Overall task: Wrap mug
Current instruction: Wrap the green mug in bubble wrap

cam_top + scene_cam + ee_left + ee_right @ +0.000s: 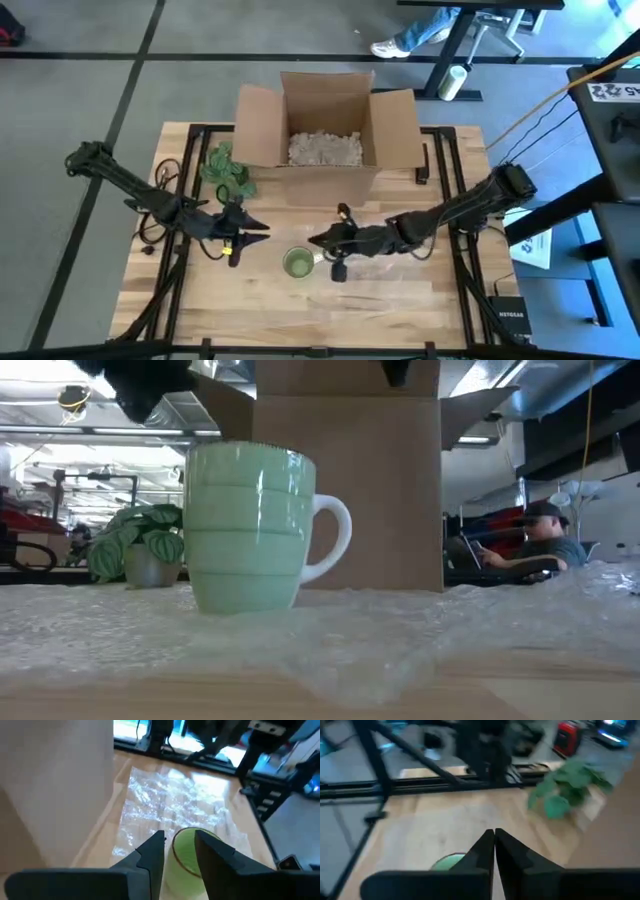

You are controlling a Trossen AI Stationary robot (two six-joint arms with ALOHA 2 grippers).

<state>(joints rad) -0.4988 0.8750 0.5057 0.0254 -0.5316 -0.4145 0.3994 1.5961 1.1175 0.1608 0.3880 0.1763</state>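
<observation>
High view: mug upright, centre of frame, low on the wood surface, sitting near the middle of the bubble wrap. My left gripper is just up-left of the mug, not touching it. My right gripper is just up-right of it, over the handle side. Open box with packing fill sits above centre; plant is to its left.

Low view: mug left of centre, handle pointing right, standing on the wrap. Box right behind it, plant at left. A person sits at right in the room beyond. Dark arm parts cut in at the top edge.

Left wrist view: my left gripper has fingers apart, holding nothing; mug rim shows in the gap below them. Wrap spreads across the middle, box wall fills the left.

Right wrist view: my right gripper has fingers pressed together, empty. Mug peeks out lower left of them, plant upper right.
</observation>
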